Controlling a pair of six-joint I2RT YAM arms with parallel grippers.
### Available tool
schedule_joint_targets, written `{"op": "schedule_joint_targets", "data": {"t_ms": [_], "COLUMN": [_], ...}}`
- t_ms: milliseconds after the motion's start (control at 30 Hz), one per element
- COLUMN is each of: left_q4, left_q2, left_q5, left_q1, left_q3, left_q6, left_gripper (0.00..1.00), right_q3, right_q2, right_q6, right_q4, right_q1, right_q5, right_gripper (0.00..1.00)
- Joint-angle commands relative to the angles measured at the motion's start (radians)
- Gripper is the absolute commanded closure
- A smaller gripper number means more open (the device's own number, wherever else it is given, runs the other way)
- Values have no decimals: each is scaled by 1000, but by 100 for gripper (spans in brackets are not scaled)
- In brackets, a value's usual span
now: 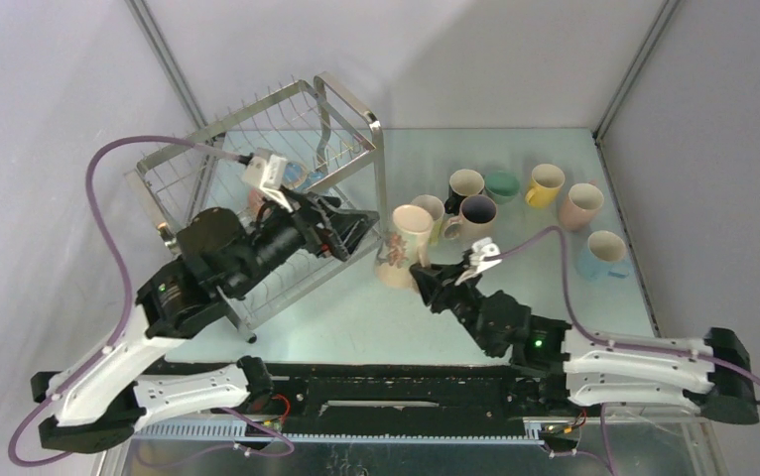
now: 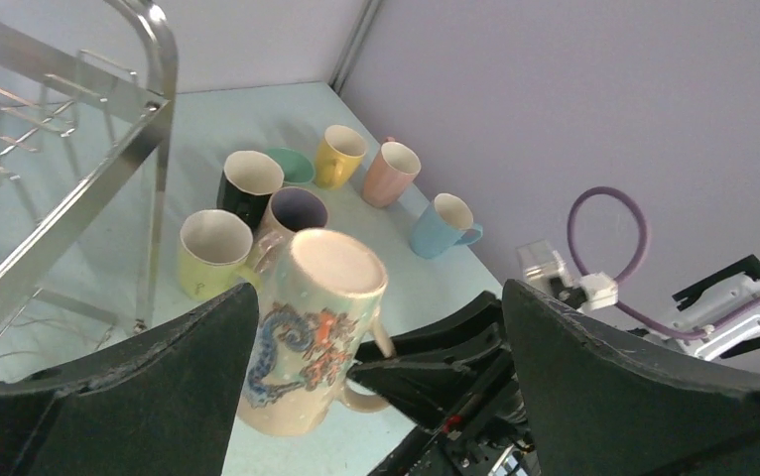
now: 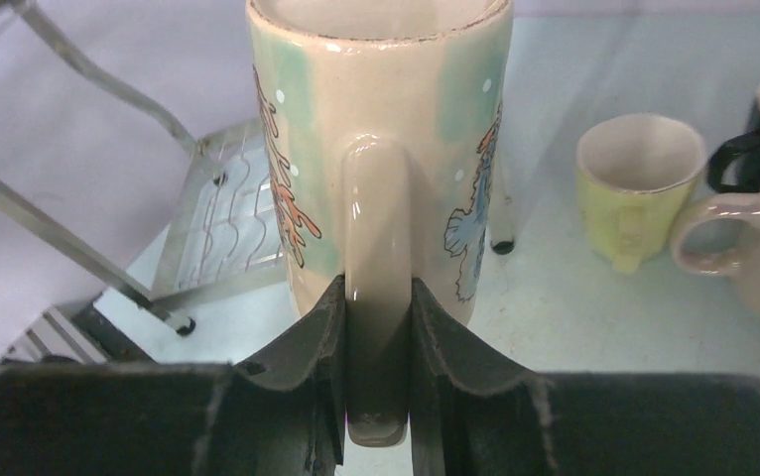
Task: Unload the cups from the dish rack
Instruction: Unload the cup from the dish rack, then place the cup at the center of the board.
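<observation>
Right hand [image 3: 376, 297] pinches the beige dragon mug [image 3: 376, 99] by its handle [image 3: 377, 248], holding it upside down just beside the dish rack [image 1: 257, 159], near the cups [image 1: 545, 185] already on the tabletop [image 1: 356, 307]. Left hand [image 2: 378, 297] gapes wide, empty.

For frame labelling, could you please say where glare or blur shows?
Top external: sharp, glints on the shiny steel wire dish rack. Left wrist: left claw soft-edged. Right wrist: highlight streak down the handle of the tall beige painted ceramic mug.
</observation>
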Motion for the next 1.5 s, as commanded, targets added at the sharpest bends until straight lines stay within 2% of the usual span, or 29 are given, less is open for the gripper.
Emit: {"op": "schedule_joint_targets", "data": {"t_ms": [0,267,500,667,1067,1333,1467], "left_q4": [108,188,299,372,623,795,915], "left_q2": [57,166,233,245,293,347,379], "left_q5": [40,158,311,365,476,529,565], "left_q1": [3,76,137,159,177,177,175], "left_q3": [-8,14,-5,-50,-186,-209,-196], "left_q6": [-46,-158,-307,-422,-740,-880,-958], "left_gripper": [0,0,0,0,0,0,7], "right_q3": [27,117,236,292,368,369,370], "right_q2": [-179,-339,-327,-313,-309,-303,-302], "right_q6": [78,157,226,305,360,379,391], "right_q4": [-51,-226,-263,-236,-191,-164,-144], "right_q1": [-66,-260,-415,-498,-545,-552,-560], "right_q5": [6,-127,-269,-355,-407,-428,-447], "right_gripper": [100,100,100,100,100,100,100]}}
